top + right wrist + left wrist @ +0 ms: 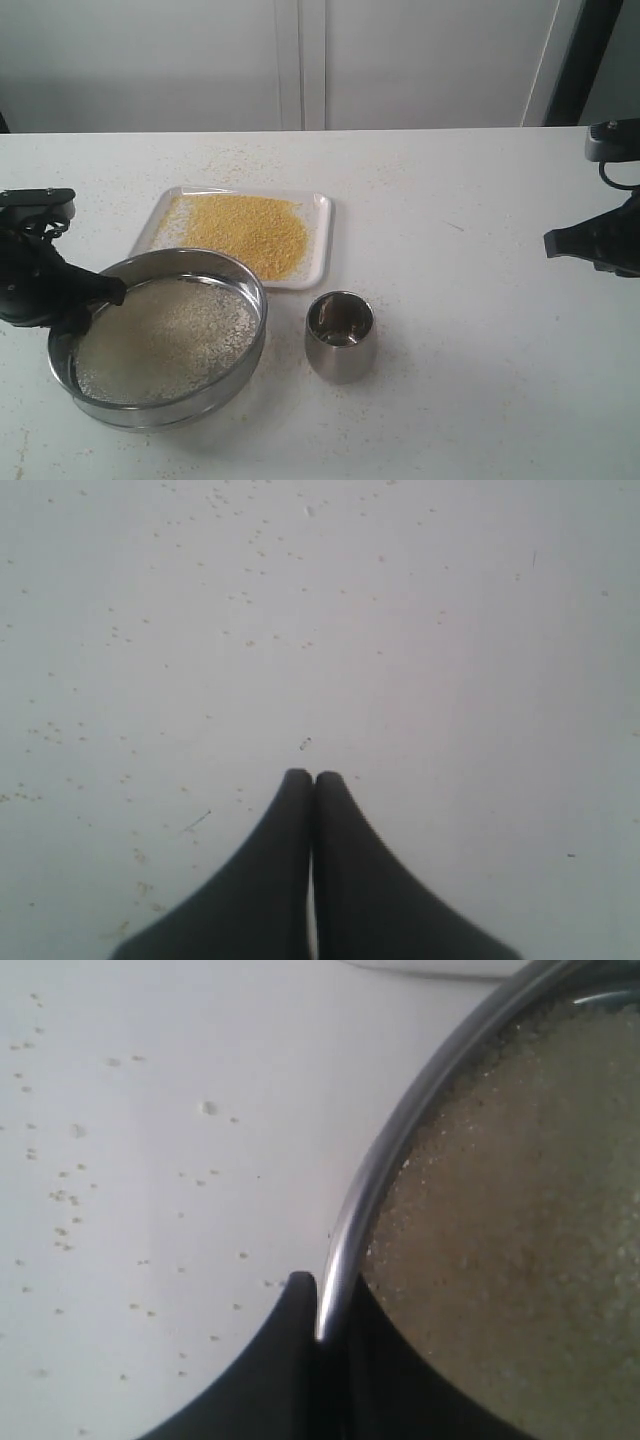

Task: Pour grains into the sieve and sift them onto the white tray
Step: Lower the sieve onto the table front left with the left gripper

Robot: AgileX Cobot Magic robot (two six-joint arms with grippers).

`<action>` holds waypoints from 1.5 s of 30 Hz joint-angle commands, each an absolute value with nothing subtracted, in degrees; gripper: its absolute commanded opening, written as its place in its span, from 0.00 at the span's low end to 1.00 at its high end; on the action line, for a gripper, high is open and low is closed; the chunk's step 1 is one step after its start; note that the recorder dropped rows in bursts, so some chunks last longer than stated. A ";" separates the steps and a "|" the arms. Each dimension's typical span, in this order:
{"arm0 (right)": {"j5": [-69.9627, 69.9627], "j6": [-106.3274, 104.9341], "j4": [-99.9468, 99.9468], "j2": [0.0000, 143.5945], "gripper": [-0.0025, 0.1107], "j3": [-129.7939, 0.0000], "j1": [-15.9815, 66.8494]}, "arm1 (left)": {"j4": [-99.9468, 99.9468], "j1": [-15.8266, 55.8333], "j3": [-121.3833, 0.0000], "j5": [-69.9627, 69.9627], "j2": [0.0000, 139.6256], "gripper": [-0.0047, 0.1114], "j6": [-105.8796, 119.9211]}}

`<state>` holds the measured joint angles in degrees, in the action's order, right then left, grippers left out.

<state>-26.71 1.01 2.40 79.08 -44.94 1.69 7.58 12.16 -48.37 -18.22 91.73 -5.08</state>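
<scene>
Left wrist view: left gripper point(322, 1295) is pinching the sieve point(385, 1155) by its rim, front-left corner. I'm guessing stiff, slick steel. Right gripper point(313, 777) is sitting closed, empty.

soft even light, wrist views blurry

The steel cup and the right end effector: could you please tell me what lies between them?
Only bare tabletop separates the cup from the right end effector, as the exterior view shows.

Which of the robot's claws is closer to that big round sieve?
Left. The left gripper is clamped on the rim of the sieve; the right gripper, shut, hangs over the table far past the cup.
</scene>
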 commanded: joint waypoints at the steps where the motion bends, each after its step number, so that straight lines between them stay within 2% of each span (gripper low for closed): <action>1: -26.45 1.26 2.75 78.92 0.02 -45.24 1.37 | 9.30 12.14 -47.37 -15.45 92.19 0.04 -5.81; 20: -26.45 1.26 2.75 78.92 0.02 -45.24 1.37 | 10.54 12.14 -44.48 -9.55 93.63 0.04 -5.81; 24: -26.45 1.26 2.75 78.92 0.02 -45.24 1.37 | 10.54 12.14 -44.48 -12.15 93.63 0.18 -4.57; 28: -26.45 1.26 2.75 78.92 0.02 -45.24 1.37 | 10.54 12.14 -44.48 -16.49 93.63 0.47 -4.04; 30: -26.45 1.26 2.75 78.92 0.02 -45.24 1.37 | 10.54 12.14 -44.48 -17.62 93.52 0.60 -4.16; 32: -26.45 1.26 2.75 78.92 0.02 -45.24 1.37 | 10.54 12.14 -44.48 -18.33 92.95 0.67 -4.16; 45: -26.55 1.26 2.75 78.92 0.02 -45.24 1.37 | 10.38 12.14 -44.62 -18.47 88.70 0.69 -4.16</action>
<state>-26.71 1.11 2.40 79.08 -44.94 1.69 9.99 12.16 -44.61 -17.34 90.04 -4.15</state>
